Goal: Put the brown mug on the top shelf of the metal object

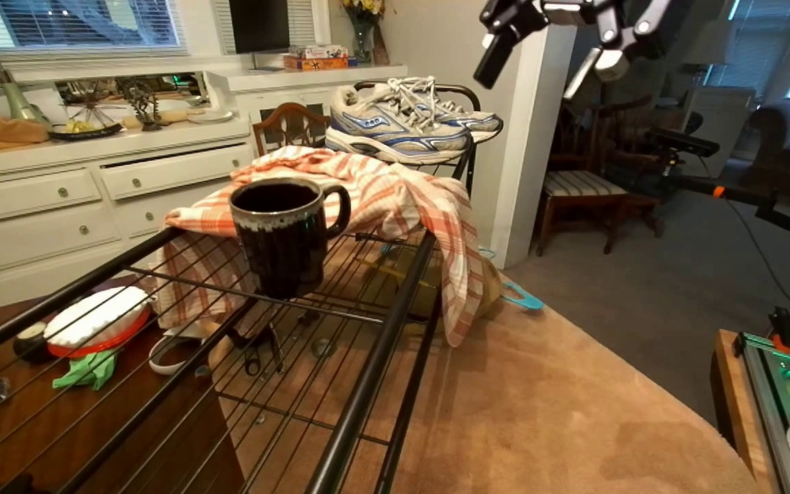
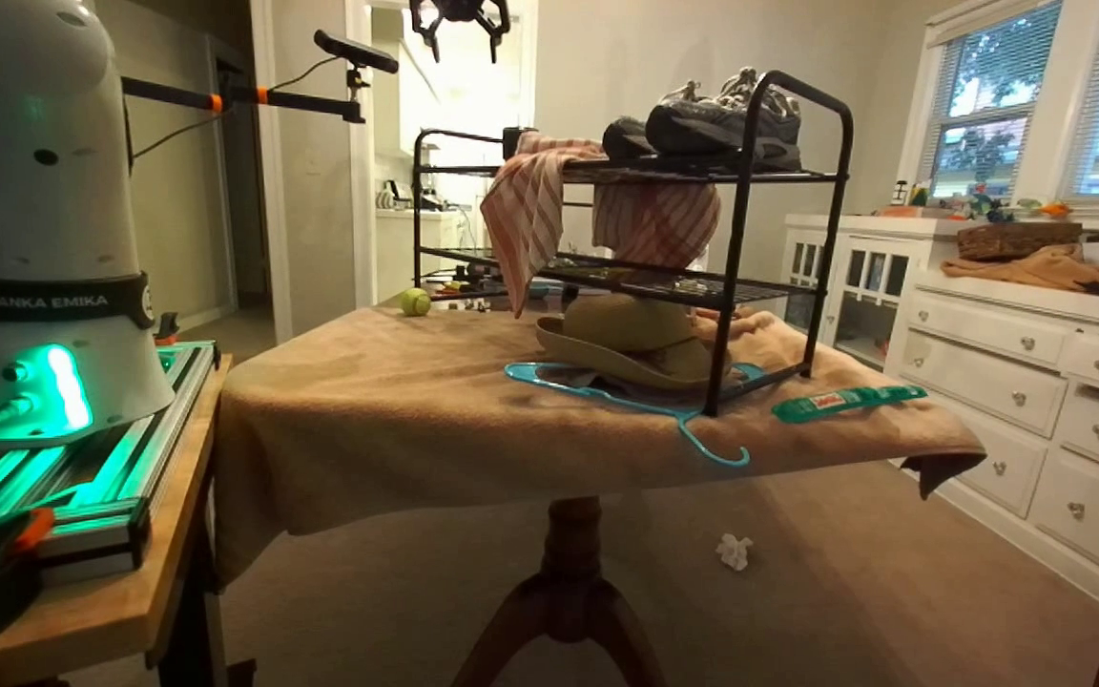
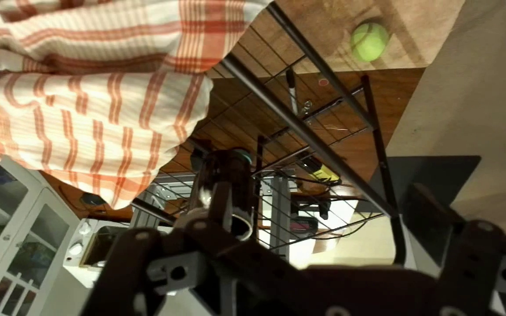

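Note:
The brown mug [image 1: 282, 240] stands upright on the wire top shelf of the metal rack [image 1: 378, 357], beside a checked cloth. Its handle points toward the shoes' side in that exterior view. In an exterior view the mug [image 2: 517, 141] is a small dark shape partly hidden behind the cloth, on the rack [image 2: 738, 239]. My gripper [image 1: 535, 75] is open and empty, up in the air above the rack and apart from the mug; it also shows at the top of an exterior view [image 2: 465, 52]. In the wrist view the left finger of the gripper [image 3: 323, 204] overlaps the mug [image 3: 211, 175].
A red-and-white cloth [image 3: 103, 114] drapes over the rack's top. Grey shoes [image 1: 395, 130] sit at the top shelf's far end. A hat [image 2: 626, 329], a blue hanger [image 2: 597, 386], a green packet [image 2: 845, 403] and a tennis ball [image 2: 415, 302] lie on the covered table.

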